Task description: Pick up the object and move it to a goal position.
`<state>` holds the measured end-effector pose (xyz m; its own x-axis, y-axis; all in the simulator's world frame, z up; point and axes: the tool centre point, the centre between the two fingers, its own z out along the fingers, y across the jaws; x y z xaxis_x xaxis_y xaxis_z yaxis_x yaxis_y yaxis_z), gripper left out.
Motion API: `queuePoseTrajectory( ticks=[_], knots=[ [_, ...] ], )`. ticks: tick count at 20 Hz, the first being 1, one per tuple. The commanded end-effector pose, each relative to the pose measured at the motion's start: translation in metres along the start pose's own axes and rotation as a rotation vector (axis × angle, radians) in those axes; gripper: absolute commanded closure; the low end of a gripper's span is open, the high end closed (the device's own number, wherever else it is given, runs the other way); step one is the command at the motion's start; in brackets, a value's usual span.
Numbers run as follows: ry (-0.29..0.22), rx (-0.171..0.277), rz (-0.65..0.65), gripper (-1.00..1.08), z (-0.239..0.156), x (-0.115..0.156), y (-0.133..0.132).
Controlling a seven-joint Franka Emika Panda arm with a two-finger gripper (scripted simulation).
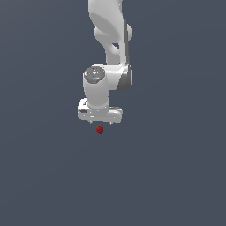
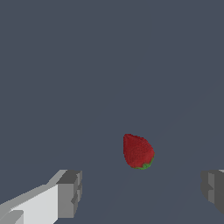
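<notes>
The object (image 1: 100, 130) is a tiny dark red strawberry-like lump lying on the flat grey ground, just below the white gripper (image 1: 100, 122) in the exterior view. In the wrist view the object (image 2: 138, 151) shows red with a small green end, lying beyond the two grey fingertips (image 2: 70, 193) and roughly between their lines. The gripper (image 2: 142, 190) is open, its fingers spread wide with nothing between them, and it points straight down over the object.
A plain dark grey floor (image 1: 176, 176) fills both views. The white arm (image 1: 108, 39) rises from the gripper to the top of the exterior view.
</notes>
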<state>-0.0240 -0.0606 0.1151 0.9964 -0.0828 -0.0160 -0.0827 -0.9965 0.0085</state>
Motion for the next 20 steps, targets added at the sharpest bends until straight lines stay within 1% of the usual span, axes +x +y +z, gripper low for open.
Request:
queuePoseTrajectory(
  ticks=[1,9,15,20],
  knots=[
    [0.005,0.004,0.016,-0.92,0.015,-0.004,0.006],
    [0.015,0.009,0.045,-0.92,0.041,-0.012,0.017],
    [0.014,0.009,0.046,-0.92,0.043,-0.013,0.018],
    [0.015,0.009,0.046,-0.92,0.058,-0.013,0.017]
  ],
)
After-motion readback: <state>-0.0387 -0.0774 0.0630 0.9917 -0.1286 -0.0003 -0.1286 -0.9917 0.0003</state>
